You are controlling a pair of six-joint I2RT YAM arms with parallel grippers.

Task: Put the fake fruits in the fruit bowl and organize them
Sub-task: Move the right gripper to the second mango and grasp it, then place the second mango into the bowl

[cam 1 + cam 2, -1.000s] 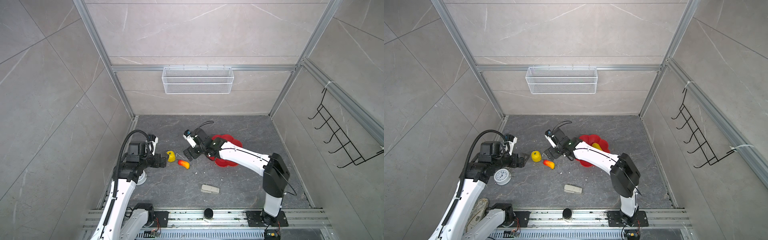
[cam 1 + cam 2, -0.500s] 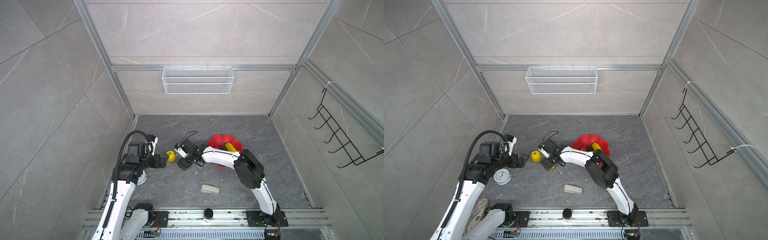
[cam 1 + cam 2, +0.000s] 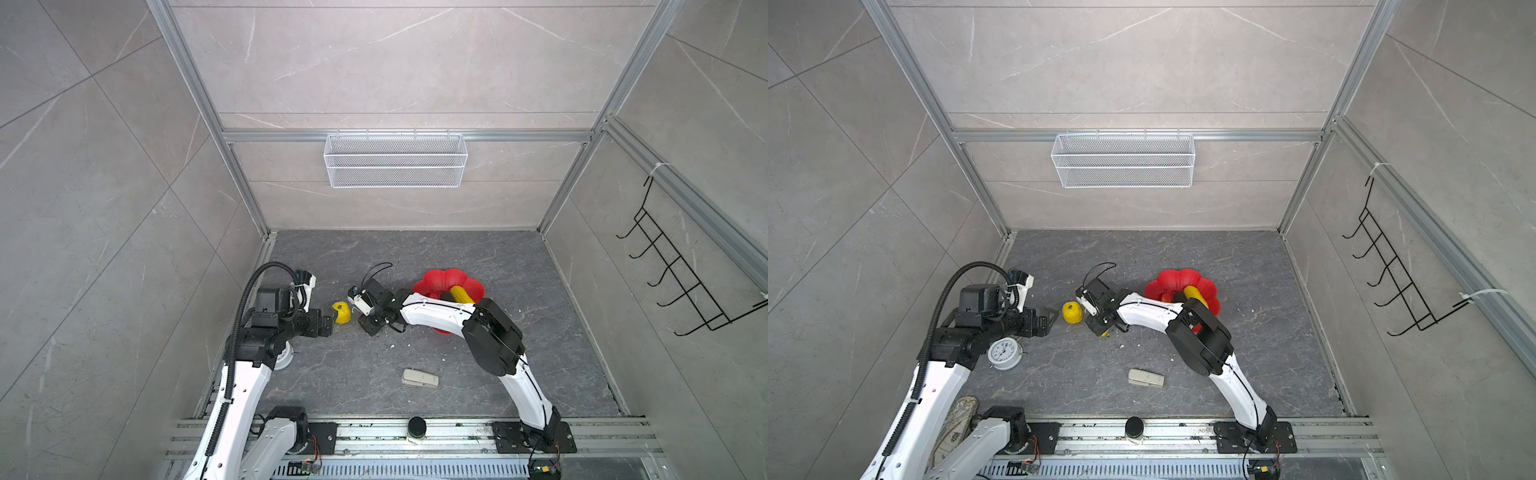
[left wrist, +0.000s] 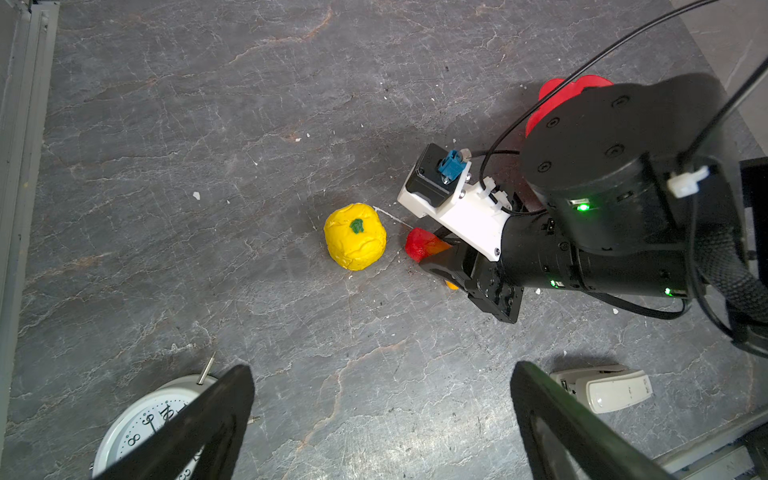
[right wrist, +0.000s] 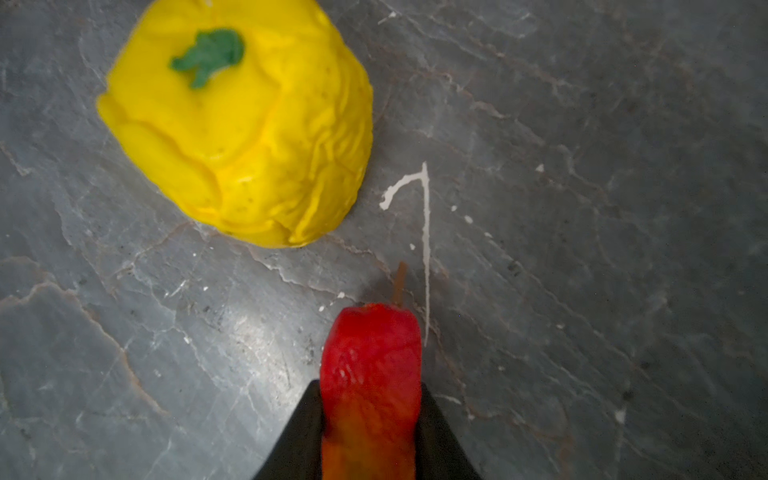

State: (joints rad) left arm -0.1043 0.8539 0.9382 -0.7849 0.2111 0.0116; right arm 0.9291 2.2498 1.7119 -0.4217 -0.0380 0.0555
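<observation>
1. In both top views the light is bright, even and diffuse. Shadows on the dark grey marbled table (image 3: 478,257) are faint, and the wide lens splays the pale grey tiled walls (image 3: 395,62) outward toward the frame edges.
2. The left wrist view is sharp mid-frame; the left gripper (image 4: 380,370) is a dark, soft-edged silhouette.
3. In the right wrist view the round bumpy yellow plastic fruit (image 5: 237,124) and the red-to-yellow mango-shaped plastic fruit (image 5: 370,365) look soft. A pale sheen glares on the table, and the frame dims toward its edges.
</observation>
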